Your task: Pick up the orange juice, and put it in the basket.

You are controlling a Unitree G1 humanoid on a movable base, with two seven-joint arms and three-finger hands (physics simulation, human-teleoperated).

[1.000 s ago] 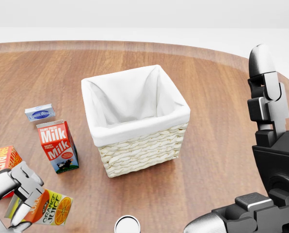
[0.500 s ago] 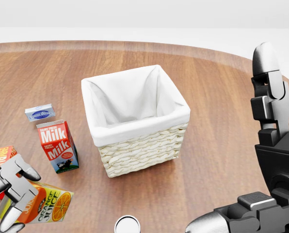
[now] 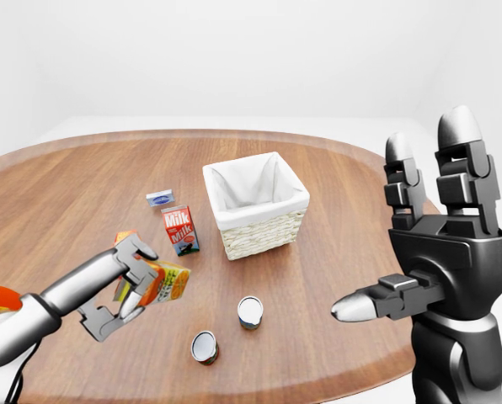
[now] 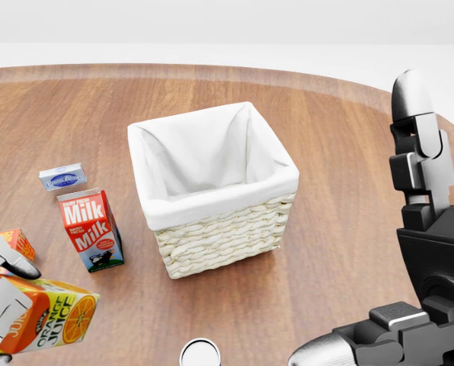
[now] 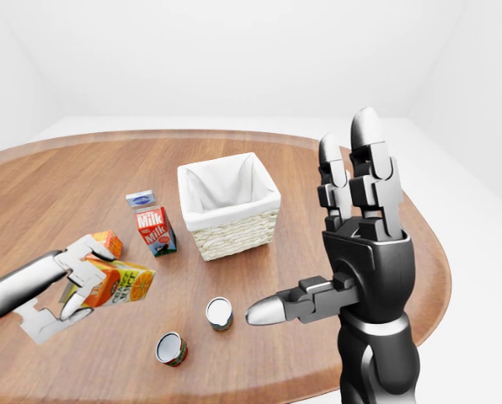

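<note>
My left hand (image 3: 140,283) is shut on the orange juice carton (image 4: 50,320), which lies tilted on its side at the bottom left of the head view and appears lifted off the wooden table (image 4: 349,152). The wicker basket (image 4: 225,235) with a white cloth lining stands in the middle of the table, to the right of the carton and further up the view. It has nothing in it. My right hand (image 3: 432,240) is raised at the right with its fingers spread open and holds nothing.
A milk carton (image 4: 90,230) stands just left of the basket, with a small blue-and-white box (image 4: 62,177) above it. An orange-red carton (image 4: 15,242) sits beside my left hand. Two cans (image 3: 250,311) (image 3: 205,346) stand near the table's bottom edge.
My left hand has drawn the orange juice carton up and to the left in the head view, turning it more level. The right hand swayed slightly and came back.
</note>
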